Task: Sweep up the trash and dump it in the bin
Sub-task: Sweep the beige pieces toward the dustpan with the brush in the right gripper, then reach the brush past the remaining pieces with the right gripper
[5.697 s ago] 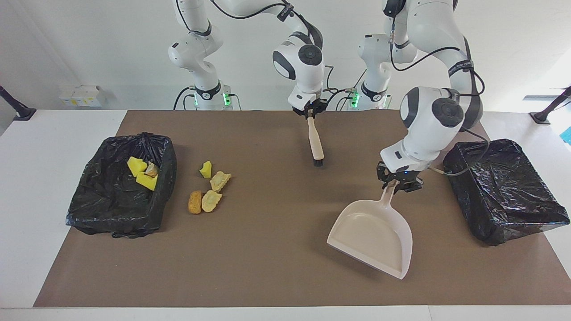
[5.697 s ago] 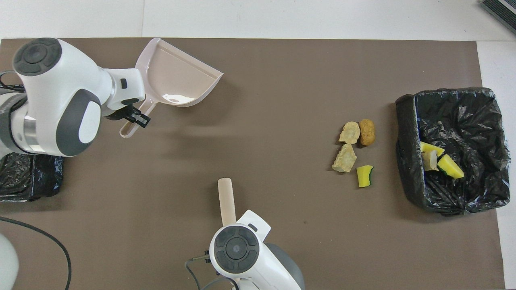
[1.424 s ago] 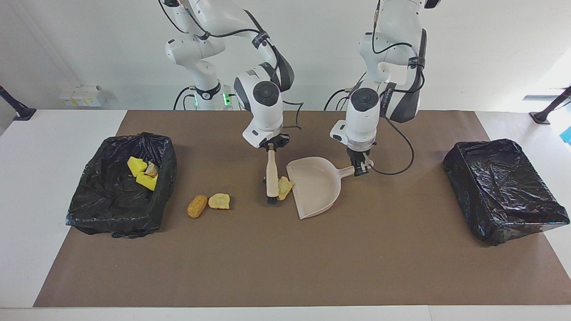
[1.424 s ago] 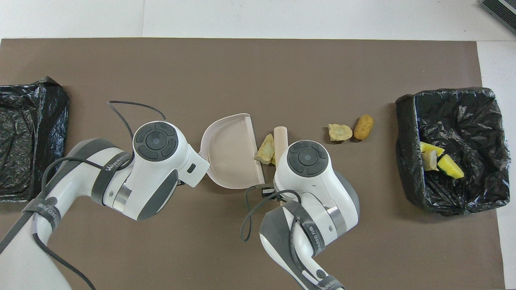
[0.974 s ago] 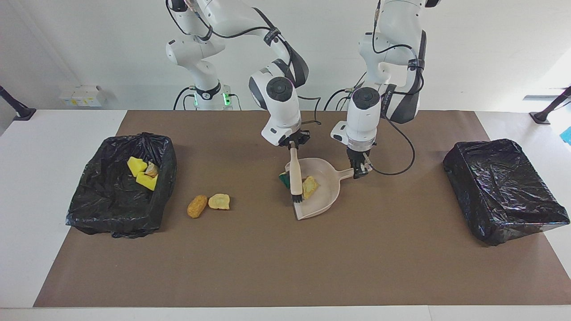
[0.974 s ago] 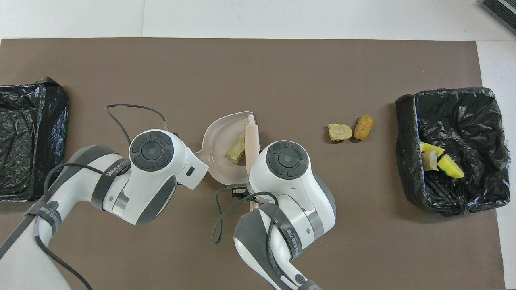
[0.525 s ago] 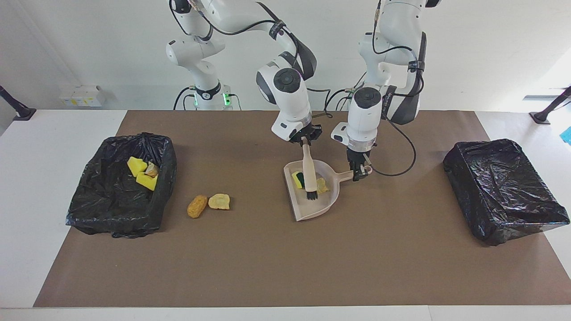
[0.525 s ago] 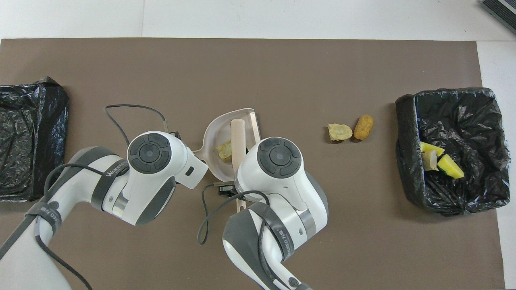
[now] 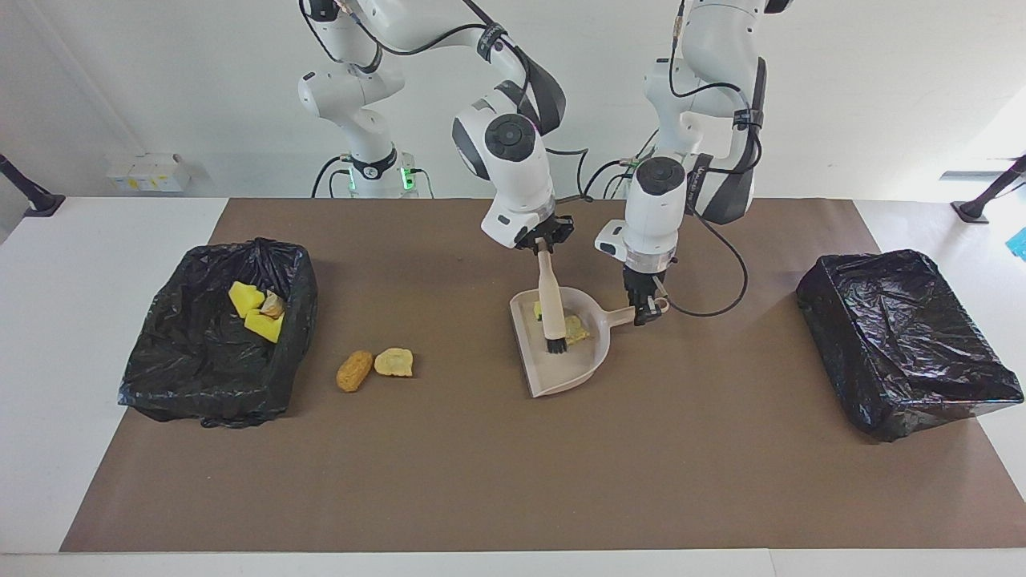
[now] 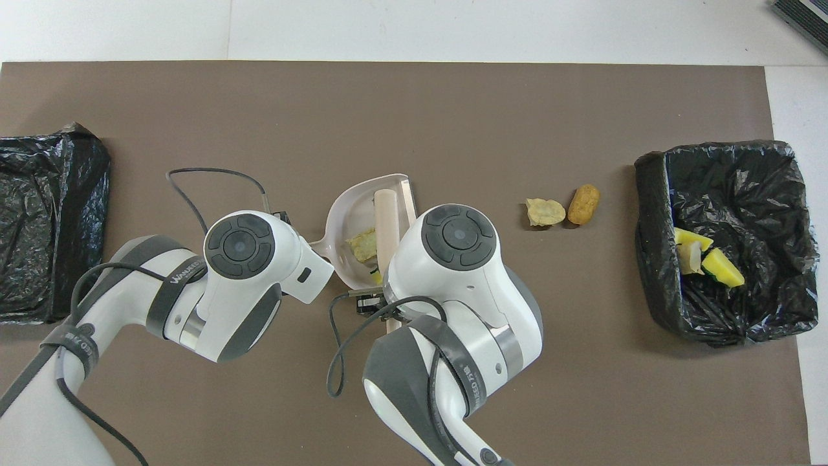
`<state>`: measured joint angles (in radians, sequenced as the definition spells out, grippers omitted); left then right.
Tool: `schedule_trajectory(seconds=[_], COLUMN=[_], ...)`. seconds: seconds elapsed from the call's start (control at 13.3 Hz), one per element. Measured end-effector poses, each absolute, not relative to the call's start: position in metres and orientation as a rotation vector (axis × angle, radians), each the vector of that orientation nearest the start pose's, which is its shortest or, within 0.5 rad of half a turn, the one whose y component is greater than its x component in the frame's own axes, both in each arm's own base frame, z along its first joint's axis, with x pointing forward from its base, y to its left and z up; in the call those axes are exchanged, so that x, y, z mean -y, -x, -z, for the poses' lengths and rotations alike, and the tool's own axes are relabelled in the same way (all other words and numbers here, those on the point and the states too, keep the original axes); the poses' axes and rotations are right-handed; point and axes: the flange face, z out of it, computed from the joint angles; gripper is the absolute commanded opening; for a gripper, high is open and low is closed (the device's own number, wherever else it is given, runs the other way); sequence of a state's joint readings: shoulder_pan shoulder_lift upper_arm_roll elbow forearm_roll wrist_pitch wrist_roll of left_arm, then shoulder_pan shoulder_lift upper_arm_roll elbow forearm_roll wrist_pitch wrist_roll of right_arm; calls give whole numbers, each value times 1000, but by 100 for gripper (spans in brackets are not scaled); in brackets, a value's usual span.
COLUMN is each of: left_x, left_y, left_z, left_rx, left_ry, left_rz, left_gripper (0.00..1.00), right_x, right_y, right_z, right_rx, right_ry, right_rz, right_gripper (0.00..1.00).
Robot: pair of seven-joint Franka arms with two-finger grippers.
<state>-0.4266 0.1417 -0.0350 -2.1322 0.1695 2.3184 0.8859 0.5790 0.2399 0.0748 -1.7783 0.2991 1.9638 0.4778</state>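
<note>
In the middle of the brown mat (image 9: 481,481), a little toward the robots' edge, lies the dustpan (image 9: 561,369), its mouth turned toward the right arm's end. The left gripper (image 9: 644,308) is pinched on its handle. The right gripper (image 9: 543,241) hangs over the pan, clamped on the brush (image 9: 551,308), whose bristles point down into the pan. In the pan are two scraps of trash: a yellow sponge piece (image 9: 536,308) and a tan chunk (image 9: 575,328), one on each side of the brush. Two more chunks, one tan (image 9: 394,362) and one orange-brown (image 9: 353,370), lie touching on the mat between the pan and the bin (image 9: 216,385) at the right arm's end. That bin holds three scraps (image 9: 256,311). A second bin (image 9: 906,344) stands at the left arm's end; I cannot tell what is in it. The wide half of the mat along the edge away from the robots is bare.
</note>
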Motion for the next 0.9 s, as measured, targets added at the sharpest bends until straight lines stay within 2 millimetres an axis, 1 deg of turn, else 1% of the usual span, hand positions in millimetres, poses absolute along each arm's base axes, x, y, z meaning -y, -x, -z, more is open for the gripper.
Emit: schedule_trajectory(seconds=[0.15, 0.22, 0.45, 0.52, 0.6, 0.75, 0.9], left_x=[249, 249, 249, 249, 249, 249, 249], left_y=[-508, -508, -508, -508, -508, -508, -508], left_z=[-346, -346, -346, -346, -346, -346, -346], left_rx=[-2009, -2009, -2009, -2009, -2008, -2007, -2007], left_ry=[2245, 2245, 2245, 2246, 2246, 2247, 2247], left_rz=[27, 27, 27, 27, 27, 27, 27], left_gripper=[0, 0, 0, 0, 0, 0, 0], right_x=[-391, -389, -375, -365, -349, -301, -241], right_y=[-488, -491, -498, -499, -503, -516, -532], right_z=[-435, -439, -440, -441, -441, -439, -433], right_rx=[75, 76, 96, 99, 103, 55, 6], right_ry=[2897, 2895, 2903, 2930, 2979, 3064, 3122], right_rz=[-267, -262, -282, -312, -336, -425, -540], right_gripper=[0, 0, 0, 0, 0, 0, 0])
